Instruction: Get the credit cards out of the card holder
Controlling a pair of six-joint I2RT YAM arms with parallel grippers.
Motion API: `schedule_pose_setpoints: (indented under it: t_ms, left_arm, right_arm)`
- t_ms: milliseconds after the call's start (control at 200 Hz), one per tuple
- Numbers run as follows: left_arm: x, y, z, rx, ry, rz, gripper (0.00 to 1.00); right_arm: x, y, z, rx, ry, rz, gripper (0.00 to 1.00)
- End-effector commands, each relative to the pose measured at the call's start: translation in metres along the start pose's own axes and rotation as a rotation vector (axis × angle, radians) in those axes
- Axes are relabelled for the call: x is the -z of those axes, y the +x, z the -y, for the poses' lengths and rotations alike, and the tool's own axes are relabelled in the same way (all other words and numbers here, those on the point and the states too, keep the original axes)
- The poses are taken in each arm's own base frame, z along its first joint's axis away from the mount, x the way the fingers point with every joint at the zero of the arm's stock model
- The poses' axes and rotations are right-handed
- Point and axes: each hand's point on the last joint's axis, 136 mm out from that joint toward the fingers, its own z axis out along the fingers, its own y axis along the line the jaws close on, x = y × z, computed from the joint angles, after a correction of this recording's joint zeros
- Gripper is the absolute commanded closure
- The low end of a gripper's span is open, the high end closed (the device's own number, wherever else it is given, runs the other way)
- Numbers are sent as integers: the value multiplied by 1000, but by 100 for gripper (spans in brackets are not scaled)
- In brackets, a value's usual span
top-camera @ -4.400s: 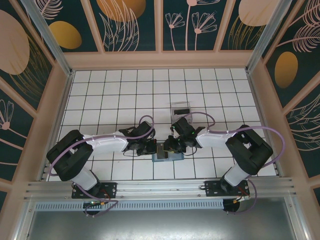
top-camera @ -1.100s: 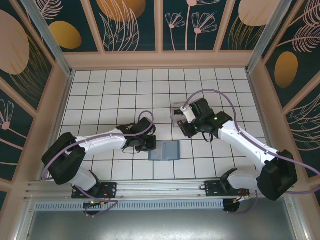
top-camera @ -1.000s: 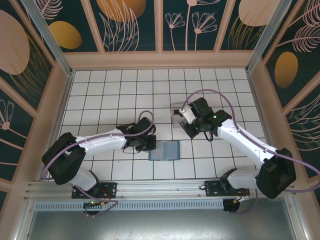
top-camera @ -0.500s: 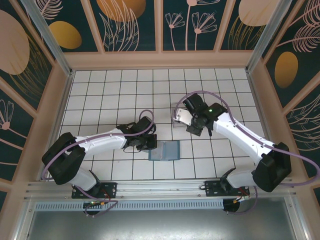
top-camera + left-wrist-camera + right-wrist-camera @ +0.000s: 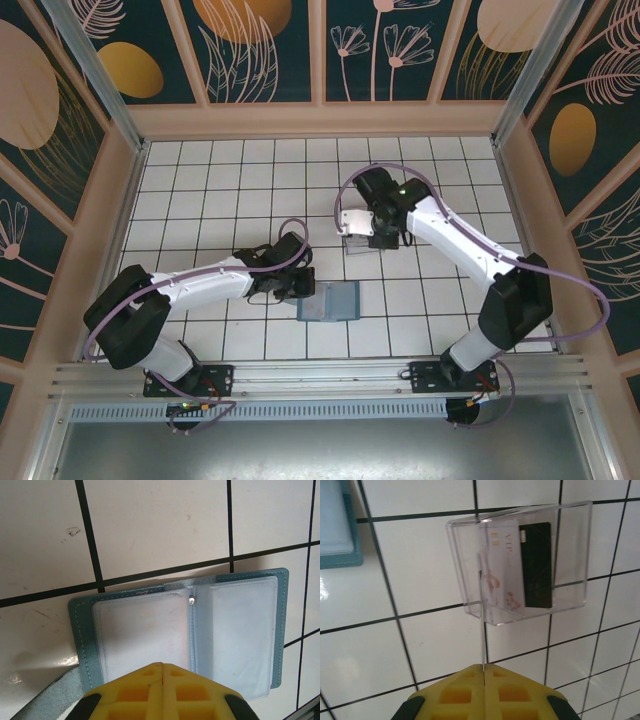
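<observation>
**Right arm carries a card over to the tray**

Since a second ago the right arm has swung further from the card holder [image 5: 145,635], out over the clear tray [image 5: 570,555]. The left arm has kept its place at the holder's left side.

The right gripper [image 5: 483,672] has its yellow fingers pressed together on an edge-on card [image 5: 482,620]. This card shows as a thin line running straight out from the fingertips, and its far end reaches over the tray. Whether it touches the tray I cannot tell. The left gripper [image 5: 162,669] is also fully closed, with nothing between its fingers. Its tips sit over the holder's far part, at the left panel, but contact is not clear.

The count is one card holder, one tray and three cards. A pale card [image 5: 502,570] and a dark card [image 5: 537,565] lie in the tray, the pale one partly over the dark one. The third is the one in the right fingers.

The card holder lies open and flat on the tiled table [image 5: 220,200], inside face up, with two clear sleeves showing. From above, its long axis runs left to right and its fold runs near to far. The tray sits just beyond the holder, slightly to its right and apart from it. In the right wrist view, both cards in the tray run lengthwise in the same direction as the edge-on card.
</observation>
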Motion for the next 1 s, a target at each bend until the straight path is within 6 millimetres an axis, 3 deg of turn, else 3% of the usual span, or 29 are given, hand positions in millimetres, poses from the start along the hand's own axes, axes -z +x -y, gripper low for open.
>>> schedule_pose_setpoints:
  t_ms: [0, 225, 631, 656, 991]
  left_arm:
    - [3, -9, 5, 9, 10, 30, 94]
    - [2, -9, 4, 14, 11, 28, 94]
    - [2, -10, 6, 18, 14, 33, 94]
    - [2, -11, 5, 19, 12, 35, 94]
    - [3, -11, 1, 26, 10, 38, 94]
  right_arm:
    - [-4, -2, 9, 75, -38, 5, 100]
    - [-19, -7, 28, 93, -82, 26, 100]
    - [-44, -29, 45, 147, -143, 48, 100]
    - [-46, -19, 50, 123, -144, 39, 100]
    - [-60, -12, 53, 117, -163, 25, 100]
